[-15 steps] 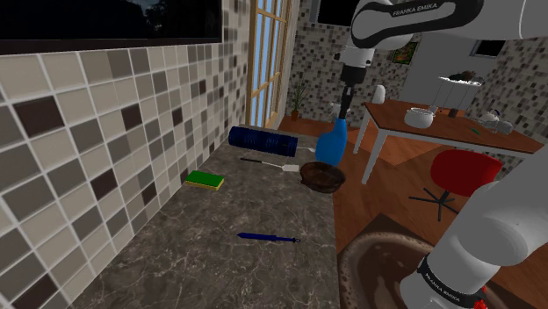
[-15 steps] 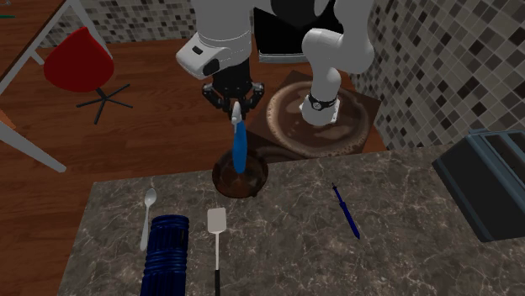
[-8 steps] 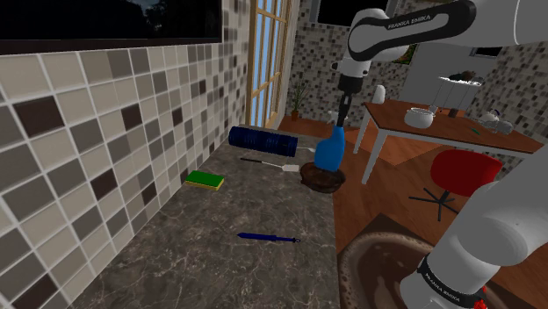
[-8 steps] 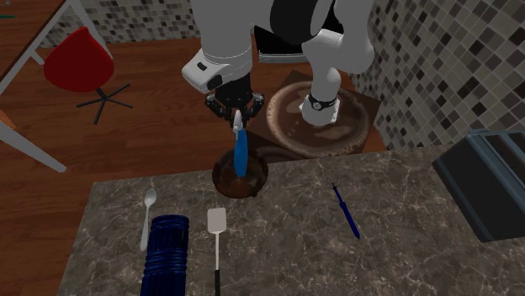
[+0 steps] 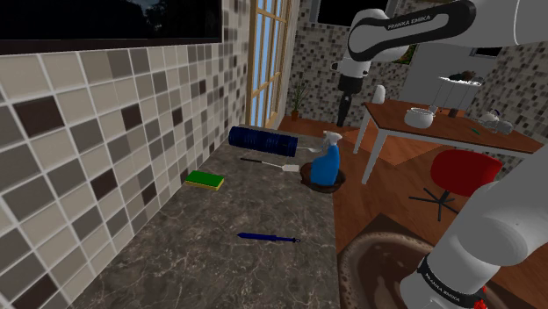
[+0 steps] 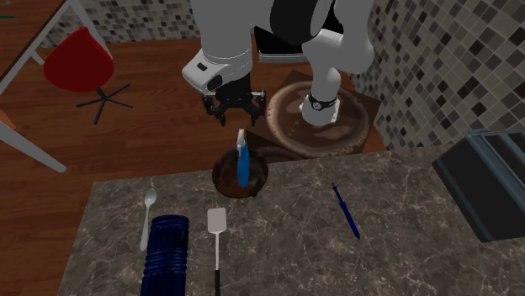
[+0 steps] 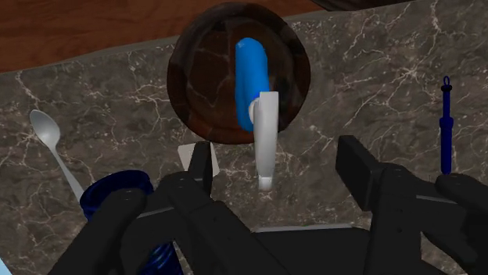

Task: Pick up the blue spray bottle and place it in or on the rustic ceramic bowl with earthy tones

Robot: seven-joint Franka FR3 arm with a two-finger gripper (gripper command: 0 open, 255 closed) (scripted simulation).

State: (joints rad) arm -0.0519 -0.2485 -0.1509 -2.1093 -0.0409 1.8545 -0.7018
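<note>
The blue spray bottle with a white spray head stands in the dark brown bowl at the counter's edge, leaning a little. In the second exterior view the spray bottle sits inside the bowl, just below my gripper. My gripper hangs above the bottle, open and apart from it. In the wrist view the two fingers stand wide apart, and the bottle lies past them over the bowl, untouched.
On the marble counter lie a blue pen, a white spatula, a spoon and a dark blue ribbed cylinder. A green-and-yellow sponge lies by the tiled wall. Past the counter's edge are a red chair and a table.
The gripper has opened and let go of the bottle, which has dropped lower into the bowl and leans there. The gripper itself stays above it.
</note>
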